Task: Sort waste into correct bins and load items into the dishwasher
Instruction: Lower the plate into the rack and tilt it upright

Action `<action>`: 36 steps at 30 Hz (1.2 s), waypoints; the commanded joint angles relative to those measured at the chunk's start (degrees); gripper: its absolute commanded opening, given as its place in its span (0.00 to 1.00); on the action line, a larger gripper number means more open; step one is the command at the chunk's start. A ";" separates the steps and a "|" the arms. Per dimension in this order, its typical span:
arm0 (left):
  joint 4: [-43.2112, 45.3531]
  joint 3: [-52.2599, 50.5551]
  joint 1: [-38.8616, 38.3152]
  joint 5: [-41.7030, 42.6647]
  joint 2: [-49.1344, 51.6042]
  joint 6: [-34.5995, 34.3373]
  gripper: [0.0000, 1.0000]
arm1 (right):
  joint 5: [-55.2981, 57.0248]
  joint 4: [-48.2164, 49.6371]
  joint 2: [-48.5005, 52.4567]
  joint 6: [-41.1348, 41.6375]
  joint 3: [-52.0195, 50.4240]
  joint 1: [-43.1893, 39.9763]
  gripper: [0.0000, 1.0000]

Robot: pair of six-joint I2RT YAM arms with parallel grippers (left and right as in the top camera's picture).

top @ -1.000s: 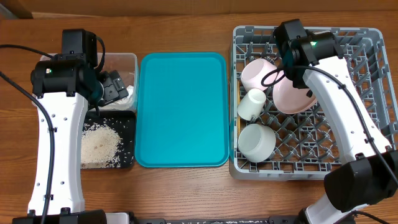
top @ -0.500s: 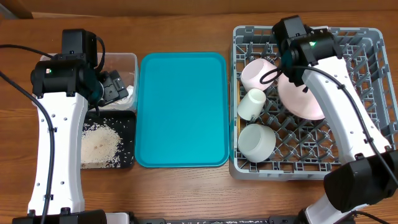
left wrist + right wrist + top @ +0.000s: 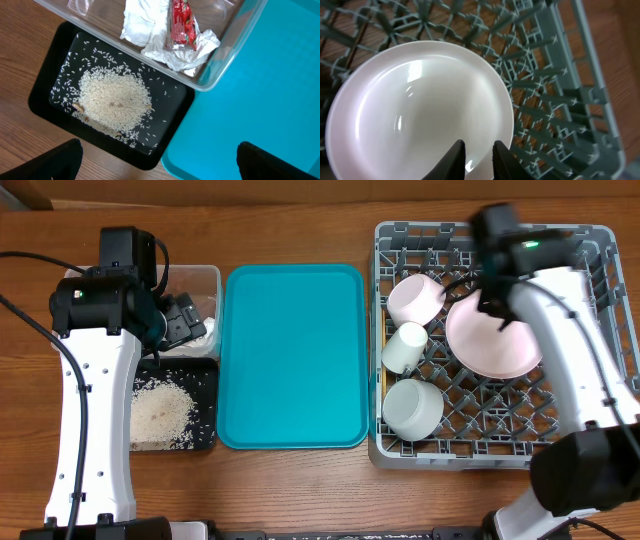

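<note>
Rice (image 3: 112,97) lies in the black tray (image 3: 175,110). Tissue (image 3: 145,25) and red wrapper (image 3: 181,22) lie in the clear tub (image 3: 225,50). Left tool (image 3: 159,145) hangs wide open above them. Plate (image 3: 490,340) sits in the grey rack (image 3: 450,458). Right tool (image 3: 478,145) has its fingers a little apart at the plate's rim; I cannot tell if it grips.

I stand over a wooden counter (image 3: 300,485), warm brown, with long streaky grain running from side to side. From above it shows only around and between the things on it. The light on it is even and fairly soft, leaving only short, faint shadows beside whatever rests there. Both of my wrist views show the same brown wood with the same grain.
</note>
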 commanded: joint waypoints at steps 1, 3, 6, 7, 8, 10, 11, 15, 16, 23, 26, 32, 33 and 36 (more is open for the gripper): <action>0.07 0.55 -0.02 -0.37 0.22 -0.17 1.00 | -21.99 0.94 -0.61 -4.33 0.92 -8.96 0.21; 0.07 0.55 -0.02 -0.37 0.22 -0.17 1.00 | -30.58 1.11 -0.61 -6.95 0.92 -14.01 0.21; 0.07 0.55 0.00 -0.37 0.22 -0.17 1.00 | -42.18 0.46 -0.59 -11.10 0.81 -22.77 0.21; 0.07 0.55 -0.02 -0.37 0.22 -0.17 1.00 | -43.47 0.04 -0.59 -11.87 0.76 -24.83 0.21; 0.07 0.55 -0.02 -0.37 0.22 -0.17 1.00 | -43.65 -0.35 -0.59 -12.39 0.72 -26.56 0.21; 0.07 0.55 -0.02 -0.37 0.22 -0.17 1.00 | -43.65 -0.61 -0.59 -13.49 0.20 -28.92 0.21; 0.07 0.55 -0.02 -0.37 0.22 -0.17 1.00 | -43.93 -0.57 -0.59 -14.49 -0.39 -30.03 0.21; 0.07 0.55 0.00 -0.37 0.22 -0.17 1.00 | -44.57 0.07 -0.57 -18.12 -4.39 -32.20 0.20; 0.07 0.55 -0.02 -0.37 0.22 -0.17 1.00 | -44.54 0.48 -0.57 -18.29 -5.49 -32.17 0.21; 0.07 0.55 0.00 -0.37 0.22 -0.17 1.00 | -44.52 6.97 -0.57 -18.25 -14.08 -32.13 0.30; 0.07 0.55 -0.02 -0.37 0.22 -0.17 1.00 | -45.42 8.76 -0.57 -18.25 -16.31 -32.09 0.29; 0.07 0.55 -0.02 -0.37 0.22 -0.17 1.00 | -48.78 8.94 -0.57 -18.25 -16.85 -31.91 0.25; 0.07 0.55 0.00 -0.37 0.22 -0.17 1.00 | -48.78 8.81 -0.57 -18.25 -16.85 -31.71 0.25; 0.07 0.55 -0.02 -0.37 0.22 -0.17 1.00 | -48.65 8.92 -0.57 -18.25 -17.86 -30.99 0.25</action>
